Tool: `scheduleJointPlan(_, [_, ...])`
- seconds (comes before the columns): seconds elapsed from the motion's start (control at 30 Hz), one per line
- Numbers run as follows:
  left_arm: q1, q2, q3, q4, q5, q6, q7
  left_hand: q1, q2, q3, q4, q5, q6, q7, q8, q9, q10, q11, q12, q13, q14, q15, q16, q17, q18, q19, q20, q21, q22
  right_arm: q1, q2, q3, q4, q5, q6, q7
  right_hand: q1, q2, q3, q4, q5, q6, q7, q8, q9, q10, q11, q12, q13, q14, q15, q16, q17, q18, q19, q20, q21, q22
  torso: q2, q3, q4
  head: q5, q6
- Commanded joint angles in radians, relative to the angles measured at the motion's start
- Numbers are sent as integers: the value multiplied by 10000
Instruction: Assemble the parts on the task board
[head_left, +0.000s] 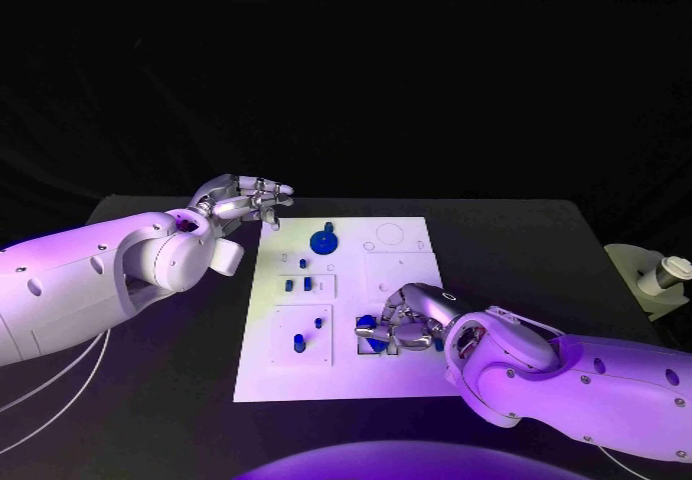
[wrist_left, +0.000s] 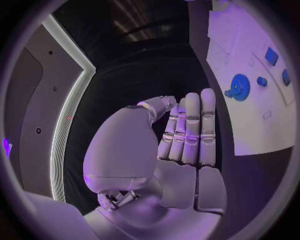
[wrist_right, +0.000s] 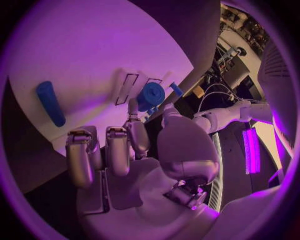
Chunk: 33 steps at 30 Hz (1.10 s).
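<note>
Right robot hand: low over the near right part of the white board, fingers curled around a small blue piece there; whether it truly grips the piece or only touches it, I cannot tell.
Left robot hand: raised just off the board's far left corner, fingers straight and close together, holding nothing.
Board: flat on the black tabletop, in the middle.
Blue gear: flat on the far part of the board.
Small blue pegs: on the left half, some upright.
Handling: the pieces look like hard, light plastic, likely smooth and a bit slippery; none seem fragile.
Hold: pinch a peg by its sides near the top; take the gear by its rim or centre hub.
</note>
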Motion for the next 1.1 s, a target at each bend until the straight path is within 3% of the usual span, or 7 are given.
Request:
scheduleJointPlan(0.03, [11, 4, 7, 24, 122, 218, -46, -18, 78, 57, 29, 20, -72, -4, 64, -13, -69, 7, 36, 11, -96, -1, 38, -9, 153, 43, 30, -60, -14, -5, -2, 0, 54, -193, -100, 1, -112, -33, -81, -1, -56, -70, -17, 62, 17, -55, 31, -52, 190, 706, -10, -19, 818, -68, 1047, -67, 45, 2632, -4, 2, -4, 6, -9])
scheduleJointPlan(0.3, [11, -12, 7, 21, 141, 227, -76, -18, 78, 57, 29, 20, -72, -4, 64, -13, -69, 7, 36, 11, -96, -1, 38, -9, 153, 43, 30, -60, -14, -15, -227, 0, 415, -149, -101, 141, -12, 218, -181, -13, 83, -22, -41, 124, 31, 34, 12, 98, 317, 735, -21, 30, 952, -68, 1047, -71, 45, 2632, -6, 9, -16, 43, -7])
scheduleJointPlan(0.67, [10, -36, 6, 12, 140, 245, -108, -26, 74, 54, 36, 17, -74, -1, 65, -14, -76, 10, 41, 10, -100, 2, 39, -12, 152, 44, 31, -65, -17, -20, -700, -1, 711, -199, 3, 377, 44, 244, -229, -20, 159, -20, -47, 135, 30, 42, 9, 98, 325, 741, -27, 40, 978, -68, 1047, -74, 45, 2632, -11, 12, -22, 31, 32])
scheduleJointPlan(0.8, [9, -39, 6, 10, 137, 252, -117, -26, 74, 54, 36, 17, -74, -1, 65, -14, -76, 10, 41, 10, -100, 2, 39, -12, 152, 44, 31, -65, -17, -21, -743, -1, 704, -131, 337, 582, 1854, 397, -32, -232, 723, -71, -75, 144, 4, 68, -12, 100, 375, 749, -42, 58, 1031, -68, 1047, -92, 45, 2632, -7, 6, -11, 25, 34])
scheduleJointPlan(0.83, [9, -39, 5, 10, 135, 254, -119, -26, 74, 54, 36, 17, -74, -1, 65, -14, -76, 10, 41, 10, -100, 2, 39, -12, 152, 44, 31, -65, -17, -21, -737, -2, 686, -120, 398, 613, 1854, 397, -32, -232, 723, -71, -75, 144, 4, 68, -12, 100, 375, 749, -42, 58, 1031, -68, 1047, -92, 45, 2632, -6, 6, -13, 20, 36])
scheduleJointPlan(0.9, [9, -38, 5, 10, 133, 257, -120, -25, 77, 57, 39, 17, -76, -1, 66, -14, -80, 10, 45, 10, -103, 3, 40, -14, 151, 45, 32, -68, -19, -21, -720, -2, 654, -112, 468, 640, 2540, 494, 114, -214, 728, -77, -70, 107, -46, 86, -10, 112, 407, 760, -53, 79, 1092, -68, 1047, -102, 45, 2632, 0, 4, -7, 14, 34])
scheduleJointPlan(1.1, [9, -37, 5, 11, 129, 262, -119, -25, 77, 57, 39, 17, -76, -1, 66, -14, -80, 10, 45, 10, -103, 3, 40, -14, 151, 45, 32, -68, -19, -24, -560, -3, 495, -195, 607, 597, 3226, 382, 212, -236, 850, -55, -82, 63, -113, 114, -34, 138, 453, 775, -61, 111, 1180, -68, 1047, -110, 45, 2632, -1, -1, 3, 0, 37])
